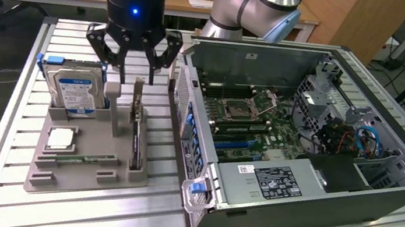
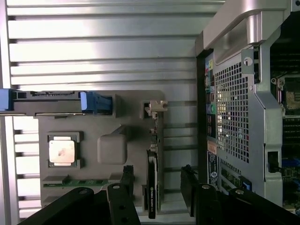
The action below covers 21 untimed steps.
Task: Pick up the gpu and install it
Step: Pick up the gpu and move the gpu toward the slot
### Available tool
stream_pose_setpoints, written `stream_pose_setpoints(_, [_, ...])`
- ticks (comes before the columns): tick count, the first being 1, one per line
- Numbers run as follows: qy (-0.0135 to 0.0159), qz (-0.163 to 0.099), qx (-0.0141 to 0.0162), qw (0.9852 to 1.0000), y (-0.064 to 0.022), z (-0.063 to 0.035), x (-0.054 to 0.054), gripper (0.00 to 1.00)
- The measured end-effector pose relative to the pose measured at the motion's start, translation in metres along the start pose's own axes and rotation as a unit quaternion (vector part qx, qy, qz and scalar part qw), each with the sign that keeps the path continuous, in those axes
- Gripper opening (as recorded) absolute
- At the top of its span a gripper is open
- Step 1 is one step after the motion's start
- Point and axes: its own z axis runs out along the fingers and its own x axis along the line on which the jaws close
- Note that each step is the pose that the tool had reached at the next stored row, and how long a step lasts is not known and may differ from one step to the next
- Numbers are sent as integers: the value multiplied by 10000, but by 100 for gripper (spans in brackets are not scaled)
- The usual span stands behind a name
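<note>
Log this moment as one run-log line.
jaws: open, over gpu, holding nothing | gpu: on edge in grey holder | computer case: side open, gpu not installed

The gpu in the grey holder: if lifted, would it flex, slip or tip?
Likely stiff: the gpu stands straight on edge without sagging. Probably light, being so slim. Once out of the grey holder, it could tip sideways, its bottom edge being narrow.
</note>
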Motion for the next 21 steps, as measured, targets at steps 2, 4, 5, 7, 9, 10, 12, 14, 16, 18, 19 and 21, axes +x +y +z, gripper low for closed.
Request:
stream_pose_setpoints(2, [-1,0,-1,10000,-13,6,-1,53])
stream_pose_setpoints(4, [0,0,0,10000,-31,10,-2,53])
stream_pose_setpoints(5, [0,1,-1,10000,-40,12,-2,53])
stream_pose_setpoints(7, [0,0,0,10000,-58,16,-3,53])
stream_pose_setpoints(9, [0,0,0,10000,-74,21,-4,53])
stream_pose_setpoints(10, [0,0,0,10000,-82,22,-4,53])
stream_pose_setpoints(12, [-1,0,1,10000,-98,27,-5,53])
stream_pose_setpoints(14, [-1,0,2,10000,-114,31,-6,53])
stream_pose_setpoints(16, [-1,0,3,10000,-128,35,-7,53])
stream_pose_setpoints(18, [-1,0,3,10000,-141,38,-8,53])
stream_pose_setpoints(19, [-1,0,4,10000,-146,40,-8,53])
stream_pose_setpoints(21, [-1,0,5,10000,-156,44,-8,53])
